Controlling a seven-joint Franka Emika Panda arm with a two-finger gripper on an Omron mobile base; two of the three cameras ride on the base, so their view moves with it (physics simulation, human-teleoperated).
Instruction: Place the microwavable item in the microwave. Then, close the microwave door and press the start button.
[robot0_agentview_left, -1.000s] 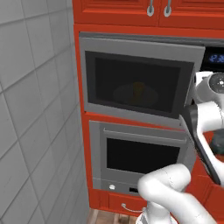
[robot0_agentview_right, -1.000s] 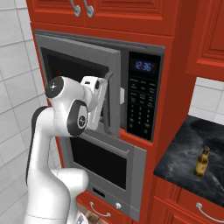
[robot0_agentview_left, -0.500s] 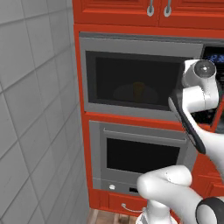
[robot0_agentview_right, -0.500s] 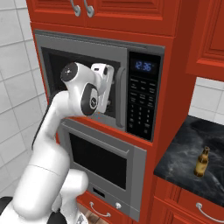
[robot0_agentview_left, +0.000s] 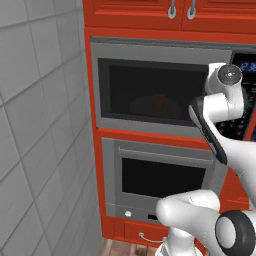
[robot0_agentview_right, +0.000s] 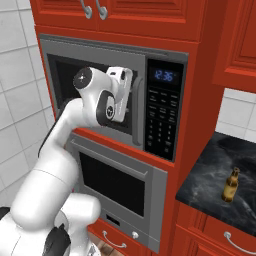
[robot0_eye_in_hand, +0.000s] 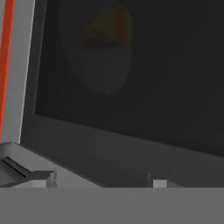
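The cup (robot0_agentview_left: 158, 103) sits inside the microwave (robot0_agentview_right: 95, 50), dim behind the door (robot0_agentview_left: 150, 90), which looks shut or nearly so. Your gripper (robot0_agentview_right: 131, 95) is at its handle side, jaws spread wide and empty. Press the door flush, then go for the keypad (robot0_agentview_right: 161, 117).

Dark glossy glass microwave door (robot0_agentview_left: 152, 95)

microwave door (robot0_agentview_left: 150, 90): sitting shut, dark glass | yellow cup (robot0_agentview_left: 158, 104): standing upright inside, showing dimly through glass | microwave (robot0_agentview_right: 162, 112): clock glowing blue
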